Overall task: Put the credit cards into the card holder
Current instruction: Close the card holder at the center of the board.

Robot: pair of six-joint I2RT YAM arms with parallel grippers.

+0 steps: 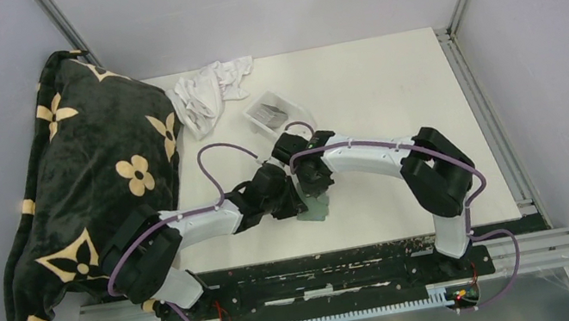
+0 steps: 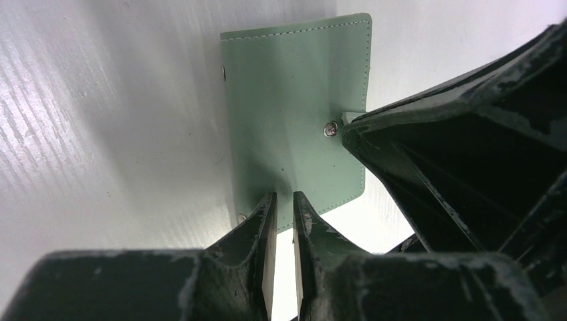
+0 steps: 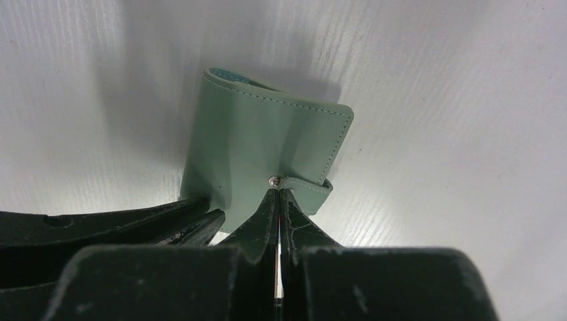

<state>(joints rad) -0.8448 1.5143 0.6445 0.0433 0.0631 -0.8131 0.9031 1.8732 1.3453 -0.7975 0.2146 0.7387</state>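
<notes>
The card holder (image 2: 294,114) is a mint-green wallet lying folded shut on the white table; it also shows in the right wrist view (image 3: 254,147) and the top view (image 1: 317,208). My left gripper (image 2: 285,204) is nearly shut, with a narrow empty gap, and its tips rest on the holder's near edge. My right gripper (image 3: 277,194) is shut at the metal snap (image 3: 273,180), pinching the end of the snap tab (image 3: 309,190). The grey credit cards (image 1: 271,113) lie in the clear tray at the back.
The clear plastic tray (image 1: 296,111) stands behind the grippers. A crumpled white cloth (image 1: 208,90) lies at the back left. A large dark flowered pillow (image 1: 88,180) fills the left side. The two arms meet close together over the holder.
</notes>
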